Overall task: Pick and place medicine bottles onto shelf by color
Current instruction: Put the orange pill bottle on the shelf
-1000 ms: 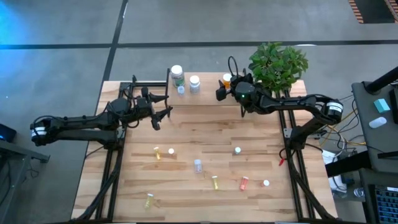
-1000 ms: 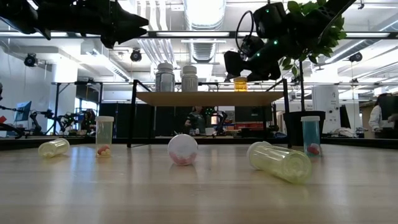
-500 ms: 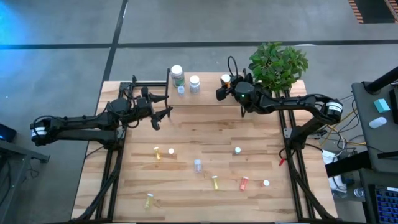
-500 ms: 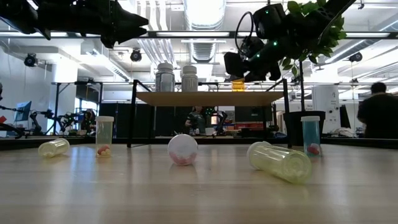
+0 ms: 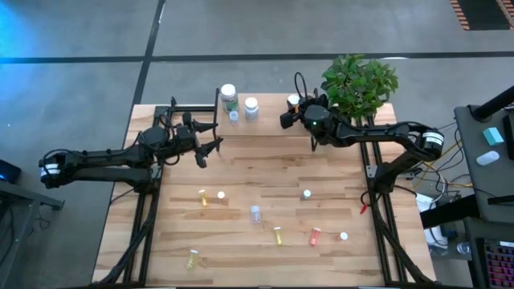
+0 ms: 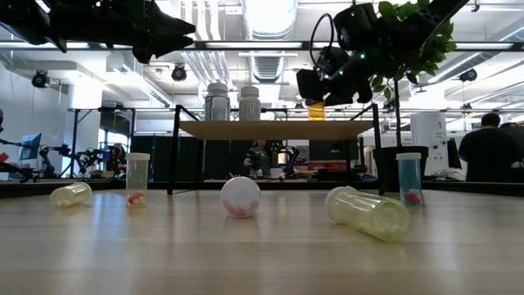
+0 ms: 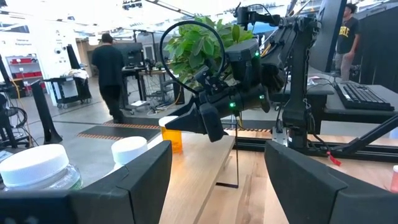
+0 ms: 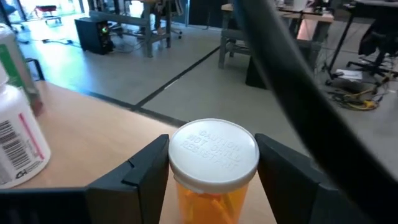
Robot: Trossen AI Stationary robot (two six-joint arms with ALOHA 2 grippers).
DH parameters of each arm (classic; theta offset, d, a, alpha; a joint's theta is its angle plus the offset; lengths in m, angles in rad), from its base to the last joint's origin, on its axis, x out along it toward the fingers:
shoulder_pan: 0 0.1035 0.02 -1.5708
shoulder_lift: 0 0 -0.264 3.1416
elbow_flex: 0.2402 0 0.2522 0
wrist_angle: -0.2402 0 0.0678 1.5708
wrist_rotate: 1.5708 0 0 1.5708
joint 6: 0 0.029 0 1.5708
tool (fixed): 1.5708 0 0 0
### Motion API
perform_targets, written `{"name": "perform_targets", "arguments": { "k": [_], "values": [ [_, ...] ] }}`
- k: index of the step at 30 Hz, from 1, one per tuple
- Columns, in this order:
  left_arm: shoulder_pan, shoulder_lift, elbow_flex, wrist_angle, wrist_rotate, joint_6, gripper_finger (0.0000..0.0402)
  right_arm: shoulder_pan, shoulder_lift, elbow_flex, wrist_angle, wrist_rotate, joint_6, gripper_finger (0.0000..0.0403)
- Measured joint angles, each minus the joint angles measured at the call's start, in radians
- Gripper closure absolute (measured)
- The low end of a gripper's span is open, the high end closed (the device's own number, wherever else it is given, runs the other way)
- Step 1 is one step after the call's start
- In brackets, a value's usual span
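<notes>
Broadly, the worktop carries a raised shelf along its far edge, beside a plant. The right gripper sits at the shelf's plant-side end, fingers flanking an orange bottle that stands there; whether they press it or have just let go, I cannot tell. A white bottle and a clear, green-labelled one stand grouped at the shelf's other end, probably to keep colours apart. The left gripper waits released near that end. Loose bottles lie scattered on the near worktop, unsorted.

Pale wooden shelf, translucent orange bottle
</notes>
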State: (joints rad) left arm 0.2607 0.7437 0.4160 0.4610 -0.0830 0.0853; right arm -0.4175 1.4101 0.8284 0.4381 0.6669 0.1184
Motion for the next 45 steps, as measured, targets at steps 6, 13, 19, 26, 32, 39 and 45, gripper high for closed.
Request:
{"name": "perform_targets", "arguments": {
  "k": [6, 13, 19, 26, 32, 39, 45],
  "values": [
    [0.000, 0.001, 0.000, 0.000, 0.000, 0.000, 0.0162, -0.004, -0.003, 0.000, -0.002, 0.019, -0.011, 0.0196],
    [0.000, 0.002, 0.000, 0.000, 0.000, 0.000, 0.0162, -0.023, -0.004, 0.000, -0.021, 0.051, -0.014, 0.0196],
    [0.000, 0.002, 0.000, 0.000, 0.000, 0.000, 0.0162, -0.051, -0.004, 0.000, -0.021, 0.052, -0.013, 0.0196],
    [0.001, 0.001, -0.001, 0.000, 0.000, 0.000, 0.0162, -0.074, -0.004, 0.000, -0.029, 0.052, -0.007, 0.0196],
    [0.001, 0.002, 0.000, 0.000, 0.000, 0.000, 0.0162, -0.076, -0.003, 0.000, -0.049, 0.051, 0.011, 0.0196],
    [0.001, 0.001, -0.001, 0.000, 0.000, -0.001, 0.0162, -0.076, -0.002, 0.000, -0.071, 0.039, -0.009, 0.0160],
    [0.001, 0.000, -0.001, 0.001, 0.000, -0.007, 0.0162, -0.076, -0.002, 0.000, -0.067, 0.040, -0.012, 0.0115]
  ]
}}
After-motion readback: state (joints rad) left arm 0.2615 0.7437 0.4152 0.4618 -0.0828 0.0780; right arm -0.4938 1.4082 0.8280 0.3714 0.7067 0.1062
